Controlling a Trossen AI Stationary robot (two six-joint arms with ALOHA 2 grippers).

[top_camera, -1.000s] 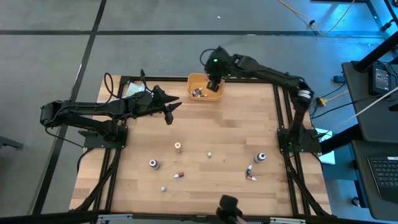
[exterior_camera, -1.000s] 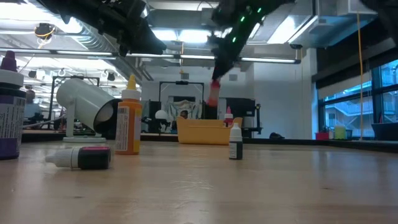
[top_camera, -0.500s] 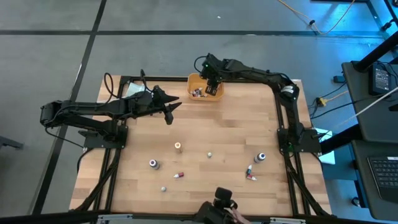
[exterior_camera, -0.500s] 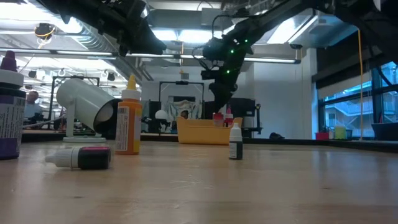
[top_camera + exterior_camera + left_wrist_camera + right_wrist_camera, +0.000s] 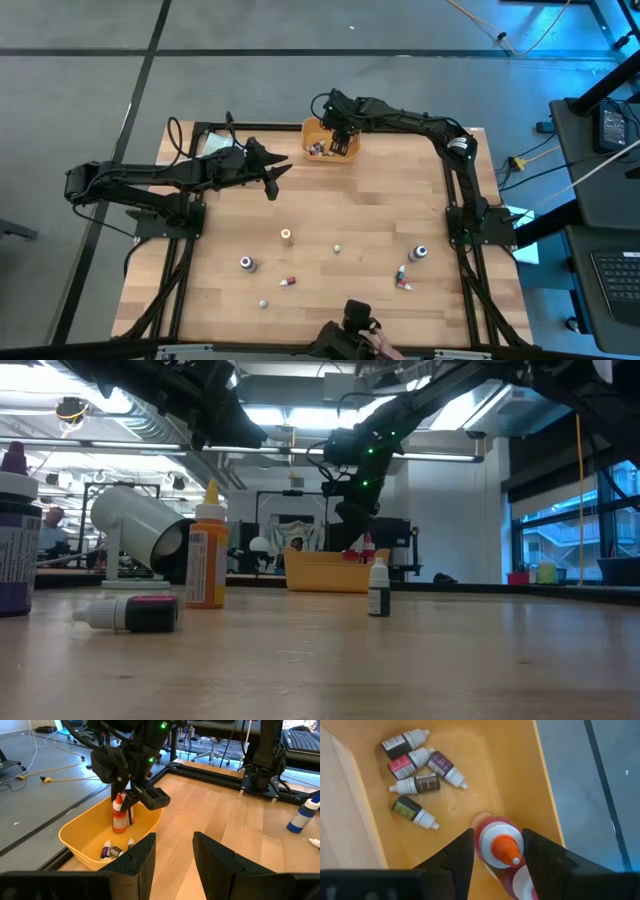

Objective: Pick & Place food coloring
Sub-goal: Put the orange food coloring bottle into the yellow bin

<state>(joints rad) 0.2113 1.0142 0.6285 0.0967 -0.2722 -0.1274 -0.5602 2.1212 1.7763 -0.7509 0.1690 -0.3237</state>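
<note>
The orange bin (image 5: 318,131) stands at the table's far edge. My right gripper (image 5: 497,855) reaches down into it, open. A red food coloring bottle (image 5: 500,842) with an orange tip stands upright on the bin's floor (image 5: 118,817), between the fingers. Whether they touch it, I cannot tell. Several small bottles (image 5: 415,765) lie on their sides in the bin. More food coloring bottles (image 5: 286,236) (image 5: 418,253) stand or lie on the table's near half. My left gripper (image 5: 275,178) hangs open above the table's far left, pointing toward the bin.
In the low view an orange bottle (image 5: 207,555), a small dark bottle (image 5: 378,588) and a lying bottle (image 5: 130,612) are on the wood. A white cylinder on a stand tilts behind them. The table's middle between the arms is bare wood (image 5: 380,200).
My right gripper has come down toward the orange bin with the red bottle and tipped more steeply downward. The bottle hung above the bin a second ago and now stands on the bin's floor.
</note>
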